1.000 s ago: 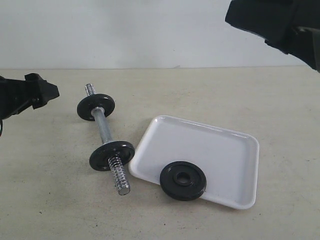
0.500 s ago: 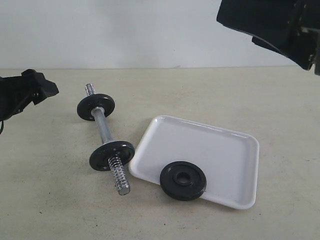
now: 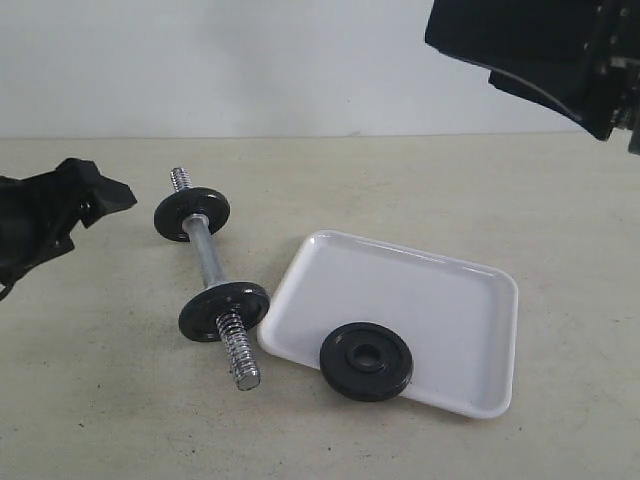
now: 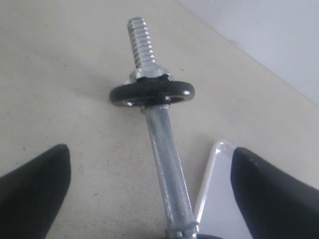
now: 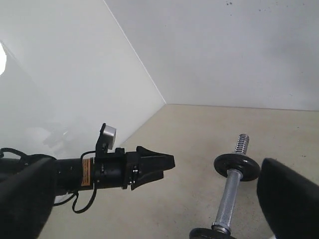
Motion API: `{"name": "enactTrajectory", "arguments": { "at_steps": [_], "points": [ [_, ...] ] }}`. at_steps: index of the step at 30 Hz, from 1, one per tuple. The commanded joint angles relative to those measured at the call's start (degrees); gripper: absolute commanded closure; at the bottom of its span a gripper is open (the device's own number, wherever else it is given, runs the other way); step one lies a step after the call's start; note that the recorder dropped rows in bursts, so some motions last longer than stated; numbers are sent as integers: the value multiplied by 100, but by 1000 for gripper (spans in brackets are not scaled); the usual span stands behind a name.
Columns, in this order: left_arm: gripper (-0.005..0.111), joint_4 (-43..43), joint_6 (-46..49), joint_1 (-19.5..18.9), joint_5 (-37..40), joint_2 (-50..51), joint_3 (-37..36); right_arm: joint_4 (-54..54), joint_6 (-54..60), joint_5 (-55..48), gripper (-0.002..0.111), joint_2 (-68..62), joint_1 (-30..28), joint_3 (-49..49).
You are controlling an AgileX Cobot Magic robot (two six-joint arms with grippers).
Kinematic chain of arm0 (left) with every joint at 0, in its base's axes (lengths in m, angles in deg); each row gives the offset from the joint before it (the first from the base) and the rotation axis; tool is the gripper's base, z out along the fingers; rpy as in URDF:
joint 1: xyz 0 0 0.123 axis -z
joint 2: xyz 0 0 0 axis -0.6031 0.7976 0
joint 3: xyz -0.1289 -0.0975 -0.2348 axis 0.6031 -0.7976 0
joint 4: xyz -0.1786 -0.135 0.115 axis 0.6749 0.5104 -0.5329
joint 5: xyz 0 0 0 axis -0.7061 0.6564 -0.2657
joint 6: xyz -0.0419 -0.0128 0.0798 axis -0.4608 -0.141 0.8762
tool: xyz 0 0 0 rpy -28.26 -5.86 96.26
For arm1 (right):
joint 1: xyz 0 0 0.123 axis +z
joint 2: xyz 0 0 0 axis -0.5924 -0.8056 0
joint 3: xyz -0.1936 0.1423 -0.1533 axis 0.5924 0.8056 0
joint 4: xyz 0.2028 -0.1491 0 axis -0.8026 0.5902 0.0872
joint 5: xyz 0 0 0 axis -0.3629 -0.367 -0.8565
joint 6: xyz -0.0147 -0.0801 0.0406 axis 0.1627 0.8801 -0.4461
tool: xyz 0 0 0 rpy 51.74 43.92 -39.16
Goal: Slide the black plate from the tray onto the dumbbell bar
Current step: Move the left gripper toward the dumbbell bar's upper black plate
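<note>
Left pincer has swung in toward the dumbbell bar, jaws spread, empty. Right pincer, also spread, has drifted over high at 1 o'clock. Black plate sits untouched at the tray's 7 o'clock rim, bar off at 9, so no pickup has begun.

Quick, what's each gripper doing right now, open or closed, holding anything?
Left gripper: open, holding nothing.
Right gripper: open, holding nothing.
</note>
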Motion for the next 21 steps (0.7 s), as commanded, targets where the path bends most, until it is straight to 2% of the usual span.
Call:
{"name": "enactTrajectory", "arguments": {
  "at_steps": [1,7,14,21],
  "points": [
    [26,-242,-154,11,-581,126,-181,14,110,42,3,-17,-6,-30],
    [26,-110,-154,11,-1023,138,-192,14,163,81,3,-17,-6,-30],
    [26,307,277,11,-834,163,-192,14,163,108,3,-17,-6,-30],
    [26,508,498,11,-1300,838,-63,14,163,108,3,-17,-6,-30]
  ]
}}
